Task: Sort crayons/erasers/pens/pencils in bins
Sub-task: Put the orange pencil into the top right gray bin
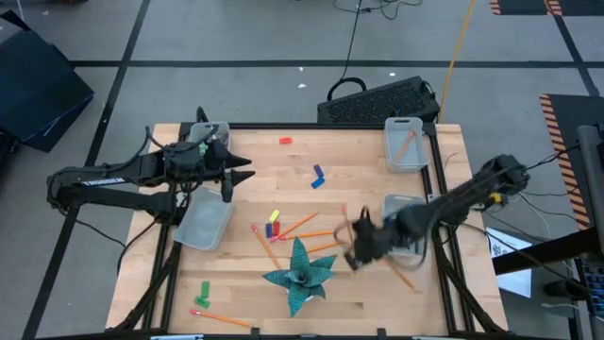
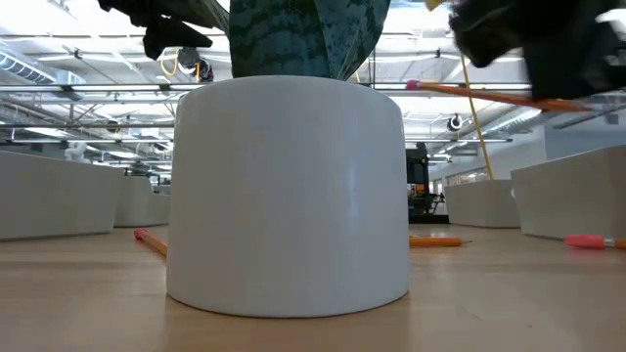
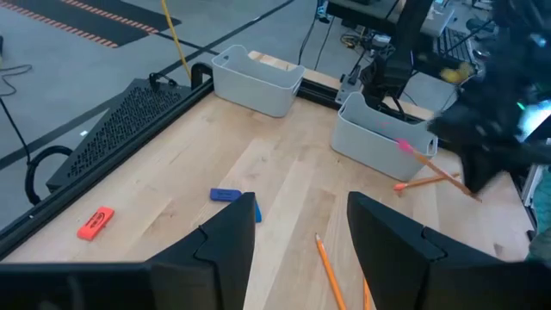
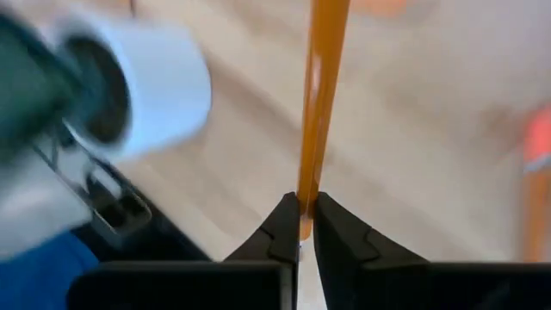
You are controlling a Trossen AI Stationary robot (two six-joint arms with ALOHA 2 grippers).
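Note:
My right gripper (image 1: 355, 246) hangs over the table's right middle, beside the right bin (image 1: 404, 206), shut on an orange pencil (image 2: 489, 96) with a pink eraser end (image 3: 401, 145). My left gripper (image 1: 242, 176) hovers open and empty at the far left, above the table near two left bins (image 1: 205, 219) (image 1: 211, 132). A fourth bin (image 1: 404, 144) at the far right holds a pencil. Loose orange pencils (image 1: 304, 227) and crayons (image 1: 274, 223) lie flat mid-table. No pens can be told apart. My right gripper pinches the pencil between its two fingertips (image 4: 284, 226), at the end away from the eraser (image 4: 306, 207). The pencil sticks out crosswise to the fingers. It is lifted clear of the table, nearly level (image 2: 460, 91).
A teal plant in a white pot (image 1: 300, 274) stands near the front middle, close to my right gripper. A red eraser (image 1: 285, 141), a blue piece (image 1: 318, 176), green crayons (image 1: 202, 295) and a pencil (image 1: 223, 318) are scattered on the wood. A dark case with a handle lies beyond the far edge.

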